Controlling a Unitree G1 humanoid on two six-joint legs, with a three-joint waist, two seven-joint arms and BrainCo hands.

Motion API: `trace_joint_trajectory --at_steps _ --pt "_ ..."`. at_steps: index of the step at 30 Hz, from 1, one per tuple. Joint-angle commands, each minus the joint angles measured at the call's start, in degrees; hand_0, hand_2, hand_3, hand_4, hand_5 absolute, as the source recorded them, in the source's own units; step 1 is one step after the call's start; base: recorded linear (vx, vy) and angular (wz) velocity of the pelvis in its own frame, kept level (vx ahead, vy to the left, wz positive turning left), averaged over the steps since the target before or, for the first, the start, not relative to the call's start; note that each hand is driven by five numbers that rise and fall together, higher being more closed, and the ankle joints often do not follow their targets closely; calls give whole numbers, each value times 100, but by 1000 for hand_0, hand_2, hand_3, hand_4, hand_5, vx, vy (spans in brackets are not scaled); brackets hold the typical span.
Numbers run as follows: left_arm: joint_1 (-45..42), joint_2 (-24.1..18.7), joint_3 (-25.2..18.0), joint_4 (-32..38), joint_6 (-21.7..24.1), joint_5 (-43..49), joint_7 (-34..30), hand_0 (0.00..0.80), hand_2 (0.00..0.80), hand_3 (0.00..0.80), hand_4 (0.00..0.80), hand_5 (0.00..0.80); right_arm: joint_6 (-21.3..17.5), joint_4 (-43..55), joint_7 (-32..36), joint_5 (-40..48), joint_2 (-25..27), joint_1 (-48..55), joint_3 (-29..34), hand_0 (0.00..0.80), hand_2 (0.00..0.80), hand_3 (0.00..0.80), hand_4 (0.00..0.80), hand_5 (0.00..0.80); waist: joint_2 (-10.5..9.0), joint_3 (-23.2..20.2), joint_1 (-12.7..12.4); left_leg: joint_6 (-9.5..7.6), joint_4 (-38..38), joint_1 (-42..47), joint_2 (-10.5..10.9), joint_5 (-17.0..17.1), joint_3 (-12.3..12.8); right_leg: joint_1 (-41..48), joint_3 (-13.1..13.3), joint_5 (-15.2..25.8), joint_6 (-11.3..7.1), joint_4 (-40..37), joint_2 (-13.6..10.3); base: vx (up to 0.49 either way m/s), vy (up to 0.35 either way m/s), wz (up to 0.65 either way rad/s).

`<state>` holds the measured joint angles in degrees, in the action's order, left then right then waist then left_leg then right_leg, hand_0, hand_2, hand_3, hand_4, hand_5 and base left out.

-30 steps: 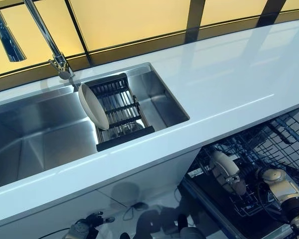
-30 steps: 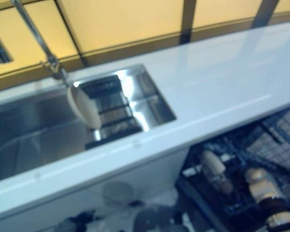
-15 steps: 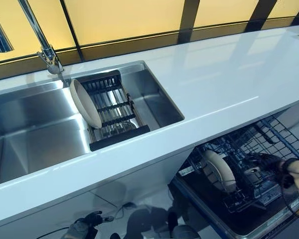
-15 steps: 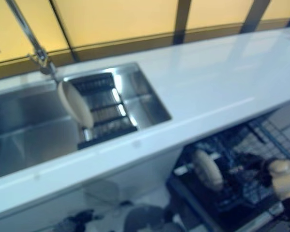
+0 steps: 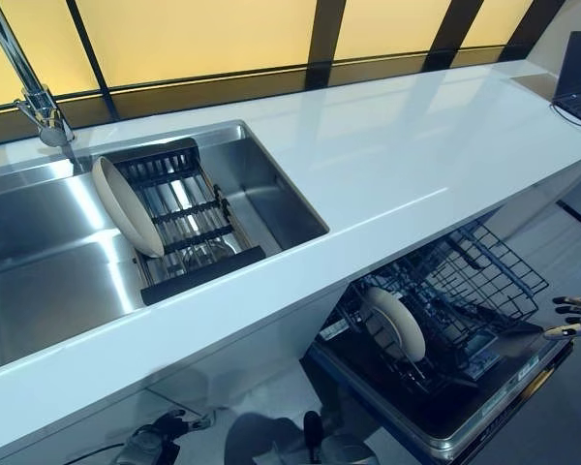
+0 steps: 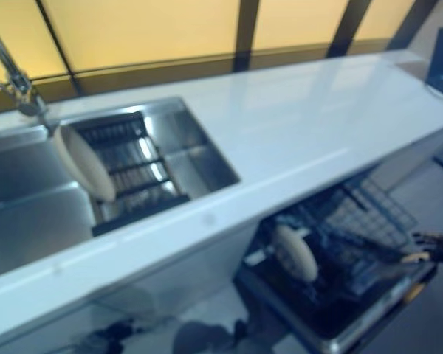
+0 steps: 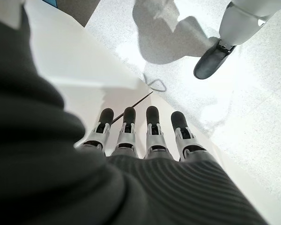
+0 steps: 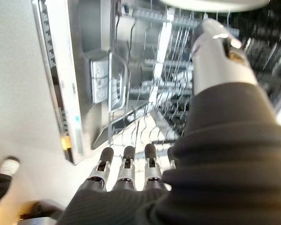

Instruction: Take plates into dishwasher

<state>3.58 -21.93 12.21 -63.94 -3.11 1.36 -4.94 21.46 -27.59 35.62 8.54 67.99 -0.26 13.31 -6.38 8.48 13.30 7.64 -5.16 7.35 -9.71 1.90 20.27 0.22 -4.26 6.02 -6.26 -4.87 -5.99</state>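
The dishwasher rack (image 5: 445, 300) at lower right is open from above, with one plate (image 5: 395, 323) upright at its left. The counter edge (image 5: 271, 310) overhangs it at upper left.

The sink (image 5: 39, 281) is sunk into the counter (image 5: 416, 145) at 9 o'clock, a drying rack (image 5: 189, 228) in its right end. One plate (image 5: 126, 205) stands on edge at the rack's left. Below the counter, at 4 o'clock, the dishwasher rack (image 5: 465, 291) holds another plate (image 5: 395, 323) upright.
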Motion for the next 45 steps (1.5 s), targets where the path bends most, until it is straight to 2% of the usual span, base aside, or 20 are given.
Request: trace_joint_trajectory --at_steps 1,2,4,6,9,13,16,17,19,23,26,29,37,45 --pt "153 -342 -87 -285 120 -197 150 0 0 0 0 0 -214 -307 -892 765 555 -550 412 0 0 0 0 0 -257 -148 -191 -404 98 357 -19 -541 -23 -228 97 105 -465 174 -88 0 0 0" --pt "153 -341 -87 -285 120 -197 151 0 0 0 0 0 -215 -308 -892 766 556 -552 410 0 0 0 0 0 -256 -148 -190 -403 98 357 -19 -541 -23 -227 97 105 -465 174 -87 0 0 0" --pt "73 -357 8 -292 171 -289 182 0 0 0 0 0 -412 -276 -1486 999 799 -838 535 0 0 0 0 0 -222 -125 -274 -408 99 362 5 -538 -90 -184 29 67 -449 196 -109 10 13 3" --pt "60 -364 44 -301 190 -331 193 0 0 0 0 0 -523 -227 -1647 984 901 -1069 490 0 0 0 0 0 -213 -133 -314 -409 90 338 22 -517 -122 -194 10 60 -438 202 -118 3 28 9" --pt "25 -365 165 -306 259 -432 197 0 0 0 0 0 -954 -214 -2112 972 1233 -1831 98 0 0 0 0 0 -177 -114 -432 -414 89 326 69 -511 -249 -140 -42 26 -412 191 -133 5 41 7" --pt "-21 -364 347 -272 353 -551 234 0 0 0 0 0 -1548 -293 -2667 706 1599 -3192 -905 0 0 0 0 0 -152 -123 -650 -405 75 280 120 -493 -447 -50 -156 -18 -393 150 -154 6 25 10" --pt "-43 -366 423 -237 390 -630 238 0 0 0 0 0 -1671 -229 -2837 413 1703 -4293 -1848 0 0 0 0 0 -142 -127 -800 -394 64 231 161 -470 -593 23 -264 -38 -378 91 -179 3 40 15" --pt "-65 -366 454 -226 413 -668 240 0 0 0 0 0 -1723 -222 -2949 181 1667 -4855 -2402 0 0 0 0 0 -148 -134 -897 -385 54 203 170 -448 -661 66 -333 -48 -371 59 -195 11 39 17" --pt "-100 -344 447 -204 411 -697 237 0 0 0 0 0 -1816 -235 -3057 -78 1626 -5528 -3066 0 0 0 0 0 -136 -141 -975 -375 40 169 175 -418 -731 101 -412 -62 -365 43 -207 20 28 24" --pt "-173 -290 480 -126 279 -786 297 0 0 0 0 0 -2175 -79 -3493 -1405 1555 -6667 -4281 0 0 0 0 0 -144 -150 -1178 -351 16 38 180 -323 -918 182 -595 -85 -364 -1 -233 38 4 27" --pt "-194 -302 528 -32 174 -830 348 0 0 0 0 0 -2242 208 -3675 -2303 1487 -7458 -5099 0 0 0 0 0 -149 -75 -1328 -329 16 -110 182 -245 -1072 171 -723 -64 -388 -13 -266 2 -11 29" --pt "-186 -292 568 26 138 -998 403 0 0 0 0 0 -2265 454 -3677 -2700 1335 -8122 -5756 0 0 0 0 0 -117 39 -1446 -318 16 -302 211 -167 -1227 110 -837 -52 -391 -13 -300 -31 34 28" --pt "-87 -291 652 354 41 -1395 564 0 0 0 0 0 -2260 794 -3638 -3575 827 -8660 -6372 0 0 0 0 0 55 577 -1785 -327 16 -915 372 51 -1642 -153 -1117 13 -376 -13 -405 -70 48 31" --pt "-78 -353 623 527 216 -1468 575 0 0 0 0 0 -2317 740 -3665 -3990 401 -9039 -6809 0 0 0 0 0 159 1003 -2035 -306 16 -1386 437 233 -1832 -413 -1347 76 -359 2 -445 -45 17 19"
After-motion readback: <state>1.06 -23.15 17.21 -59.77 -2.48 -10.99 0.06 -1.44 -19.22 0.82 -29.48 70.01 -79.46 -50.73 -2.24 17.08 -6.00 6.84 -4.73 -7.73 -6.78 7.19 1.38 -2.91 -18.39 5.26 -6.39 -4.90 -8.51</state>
